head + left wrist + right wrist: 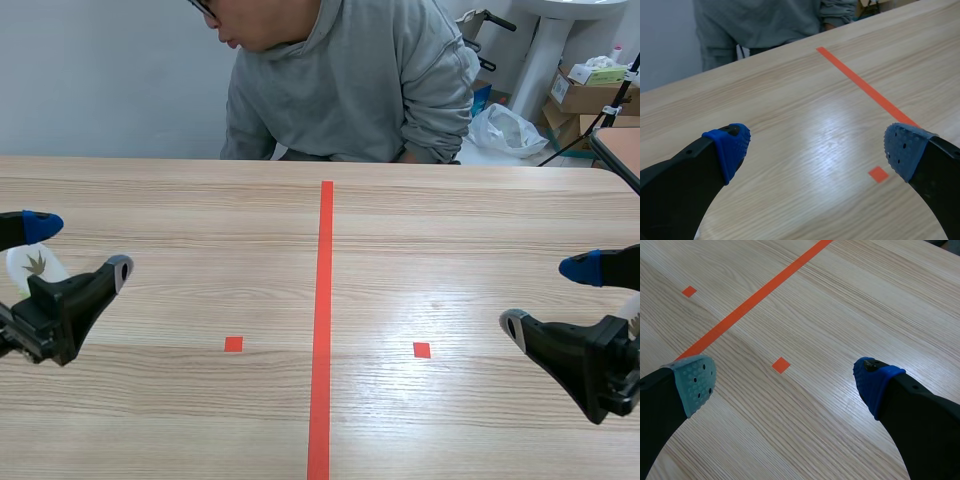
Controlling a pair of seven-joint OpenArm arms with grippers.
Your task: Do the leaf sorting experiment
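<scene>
left jaws: near left, spread wide, nothing held, blue pad (730, 145) on one tip
leaf card (33, 266): white with a brown leaf print, at the left edge of the counter (200, 220), seen between the left fingers, not gripped; contact unclear; another at the right edge, behind the right jaws
tape line (323, 320): orange-red, runs near to far down the middle, one small square on each side
person (350, 80): grey hoodie, far side, middle
right jaws: near right, spread wide, empty

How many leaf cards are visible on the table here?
2: a white leaf card lies near the table's left edge, partly hidden behind the left gripper, and another at the right edge, behind the right gripper. Others may be out of view.
</scene>
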